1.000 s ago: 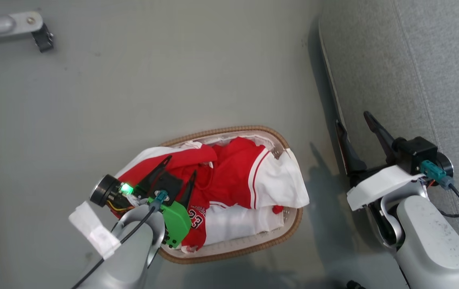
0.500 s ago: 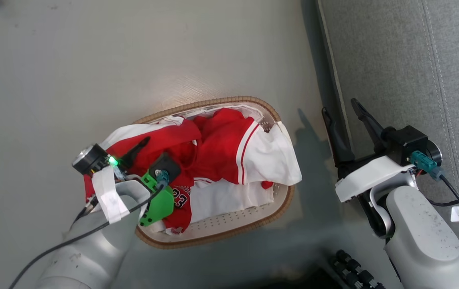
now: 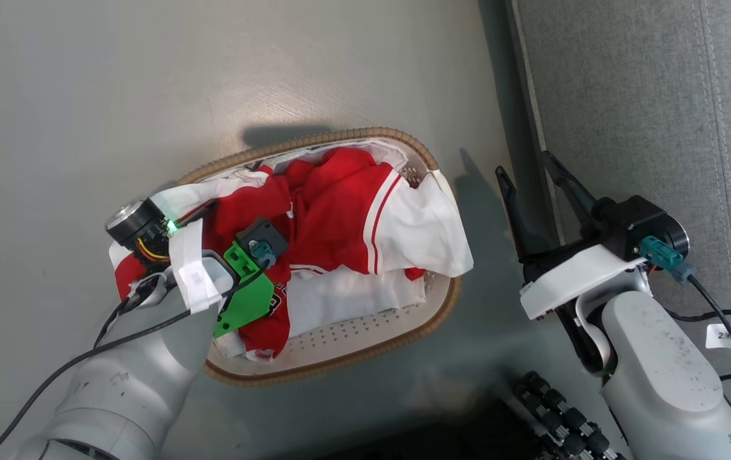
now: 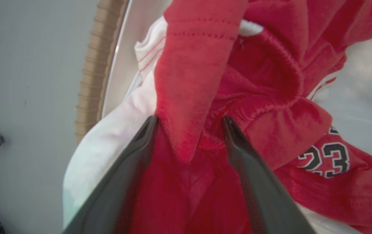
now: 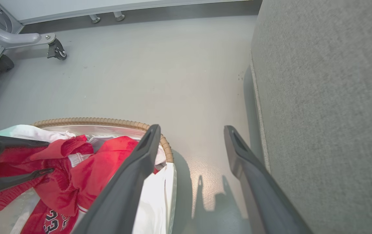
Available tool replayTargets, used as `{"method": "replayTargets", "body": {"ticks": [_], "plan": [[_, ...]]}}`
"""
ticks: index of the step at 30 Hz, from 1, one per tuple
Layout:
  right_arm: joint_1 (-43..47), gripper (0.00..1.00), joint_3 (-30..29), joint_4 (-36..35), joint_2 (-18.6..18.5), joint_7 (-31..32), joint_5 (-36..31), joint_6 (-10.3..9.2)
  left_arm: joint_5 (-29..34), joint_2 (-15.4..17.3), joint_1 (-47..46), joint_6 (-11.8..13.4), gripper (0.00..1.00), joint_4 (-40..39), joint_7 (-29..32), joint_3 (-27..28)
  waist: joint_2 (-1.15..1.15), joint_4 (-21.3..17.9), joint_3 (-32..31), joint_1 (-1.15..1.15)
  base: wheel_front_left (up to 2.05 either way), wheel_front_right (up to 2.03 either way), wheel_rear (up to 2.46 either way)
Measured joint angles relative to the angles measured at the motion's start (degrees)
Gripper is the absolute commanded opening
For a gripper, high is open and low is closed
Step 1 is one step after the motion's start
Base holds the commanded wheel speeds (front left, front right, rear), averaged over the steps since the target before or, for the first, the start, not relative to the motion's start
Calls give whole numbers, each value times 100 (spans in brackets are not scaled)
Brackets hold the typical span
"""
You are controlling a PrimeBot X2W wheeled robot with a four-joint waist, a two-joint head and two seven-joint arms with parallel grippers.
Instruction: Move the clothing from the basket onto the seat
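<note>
The basket (image 3: 340,135) stands on the grey floor, heaped with the clothing (image 3: 333,211), red jerseys with white panels; a white panel hangs over its right rim. My left gripper (image 3: 228,211) is down at the pile's left end, fingers at the cloth's surface. In the left wrist view the left gripper (image 4: 189,122) is open, its jaws either side of a red fold (image 4: 186,97), beside the basket rim (image 4: 88,81). My right gripper (image 3: 524,163) hangs open and empty over the floor between the basket and the seat (image 3: 627,96). The right wrist view shows the right gripper (image 5: 191,127), clothing (image 5: 101,162) and seat (image 5: 319,97).
A metal leg with a caster (image 5: 54,48) stands on the floor beyond the basket. Black rollers of my base (image 3: 557,415) sit at the bottom edge. A cable with a white tag (image 3: 720,335) lies on the seat near my right arm.
The head camera has shifted, sliding the whole picture. My left gripper has gone left and down to the pile, and its fingers, plainly seen before, are now mostly hidden from the head camera by the hand itself.
</note>
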Motion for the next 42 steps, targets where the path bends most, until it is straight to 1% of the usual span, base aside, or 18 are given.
{"method": "replayTargets", "body": {"ticks": [5, 6, 7, 8, 11, 17, 23, 25, 29, 32, 37, 39, 42], "plan": [[-62, 100, 60, -27, 88, 0, 1, 0, -105, -8, -60, -256, 100, 20, 169, -3, 0, -52, 150, 0, 0, 0, 0], [-80, 100, 64, -29, 100, 0, 1, 0, -147, -8, -65, -289, 67, 23, 174, 8, 0, -62, 175, 0, 0, 0, 0], [-91, 100, 65, -30, 109, 0, 2, 0, -155, -8, -65, -314, 9, 25, 174, 0, 0, -68, 190, 0, 0, 0, 0], [-99, 100, 70, -26, 120, 0, 7, 0, -186, -8, -65, -347, 0, 27, 191, 3, 0, -76, 204, 0, 0, 0, 0], [-104, 100, 85, -19, 142, 0, 29, 0, -301, -8, -61, -403, 0, 33, 203, 12, 0, -81, 187, 0, 0, 0, 0], [-144, 100, 34, -156, 153, 0, 45, 0, -501, 0, 142, -447, 0, 37, -96, 81, 0, -78, -22, 0, 0, 0, 0], [-94, 100, 47, -89, 92, 0, 38, 0, -839, -65, 531, -442, 0, 38, -587, 227, 0, -17, -448, 0, 0, 0, 0], [-48, 100, 85, -65, 67, 0, 34, 0, -1060, -111, 694, -420, 0, 40, -693, 341, 0, 14, -616, 0, 0, 0, 0], [121, 100, 101, -54, 34, 0, 47, 0, -1255, -146, 1024, -411, 0, -68, -833, 366, 0, 95, -1016, 0, 0, 0, 0], [288, 100, 88, 15, 13, 0, 83, 0, -1403, -154, 1237, -430, 0, -318, -855, 325, 0, 175, -1329, 0, 0, 0, 0], [538, 100, 101, 118, -31, 0, 122, 0, -1779, -163, 1623, -446, 0, -1136, -877, 216, 0, 348, -1842, 0, 0, 0, 0], [637, 100, 90, 136, -31, 0, 123, 0, -1903, -164, 1757, -432, 0, -1461, -879, 196, 0, 431, -2059, 0, 0, 0, 0], [790, 100, 37, 156, -24, 0, 109, 0, -2131, -162, 1895, -341, 0, -1961, -879, 214, 0, 551, -2351, 0, 0, 0, 0]]}}
